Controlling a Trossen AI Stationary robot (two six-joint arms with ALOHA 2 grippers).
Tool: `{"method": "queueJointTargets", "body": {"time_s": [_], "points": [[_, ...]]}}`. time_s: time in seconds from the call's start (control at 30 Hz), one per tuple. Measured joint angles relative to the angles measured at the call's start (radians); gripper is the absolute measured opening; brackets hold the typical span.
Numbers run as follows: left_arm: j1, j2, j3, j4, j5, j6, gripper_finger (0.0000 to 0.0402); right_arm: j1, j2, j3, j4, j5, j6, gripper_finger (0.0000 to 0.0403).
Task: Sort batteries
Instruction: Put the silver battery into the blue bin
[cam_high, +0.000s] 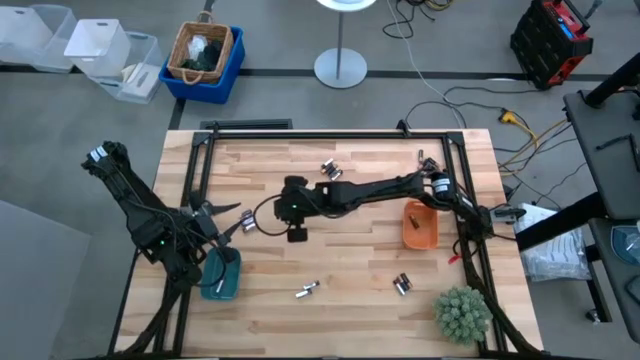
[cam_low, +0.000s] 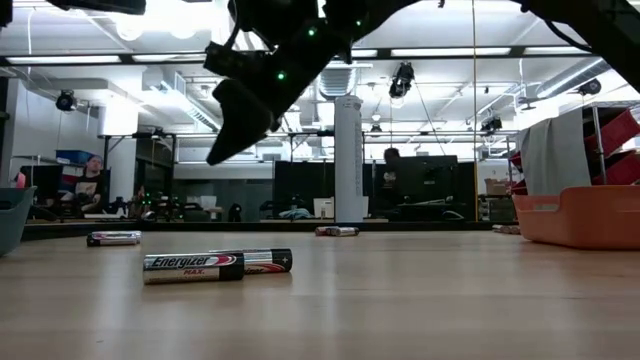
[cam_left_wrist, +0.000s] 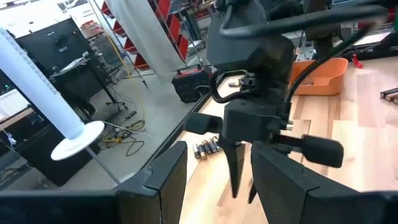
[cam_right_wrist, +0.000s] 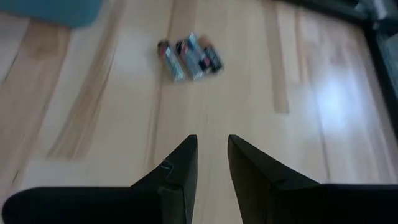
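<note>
I am looking down on the pale butcher-block bench (cam_high: 340, 270), its planks smooth and faintly glossy, and taking the orange tray (cam_high: 419, 225) as my landmark. My right gripper (cam_high: 297, 236) is hanging well to the left of that tray, over bare wood near the bench's middle; its matte black tapered jaws are standing slightly parted with nothing between them. My left gripper (cam_high: 236, 222) is waiting farther from the tray again, just above the teal tray (cam_high: 222, 275), jaws released and spread.

The batteries are lying scattered: a small cluster of Energizer cells (cam_right_wrist: 189, 57), silver-and-black cylinders lying side by side, is showing ahead of the right jaws. Another pair (cam_high: 402, 284) is resting below the orange tray, a further pair (cam_high: 306, 291) is lying well left of that, and a cluster (cam_high: 330, 170) is sitting up and to the tray's left near the far rail. A spiky green plant ball (cam_high: 462, 312) is sitting at the corner below the tray.
</note>
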Motion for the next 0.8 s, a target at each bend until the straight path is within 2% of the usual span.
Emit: {"method": "queueJointTargets", "body": {"time_s": [0.13, 0.3, 0.4, 0.53, 0.8], "points": [[0.000, -0.009, 0.000, 0.000, -0.021, -0.005, 0.0157, 0.000, 0.000, -0.042, 0.026, 0.017, 0.004, 0.0082], [0.015, -0.009, 0.000, -0.002, 0.152, -0.087, 0.0157, 0.002, -0.029, -0.043, -0.071, 0.039, 0.026, 0.0082], [0.055, -0.002, 0.000, -0.019, 0.210, -0.148, 0.0156, 0.002, -0.075, -0.043, -0.170, 0.042, 0.028, 0.0082], [0.133, 0.020, 0.000, -0.032, 0.271, -0.184, 0.0156, 0.000, -0.177, -0.070, -0.288, 0.042, 0.056, 0.0082], [0.267, 0.086, 0.000, -0.032, 0.417, -0.178, 0.0156, 0.002, -0.457, -0.257, -0.300, 0.042, 0.139, 0.0082]]}}
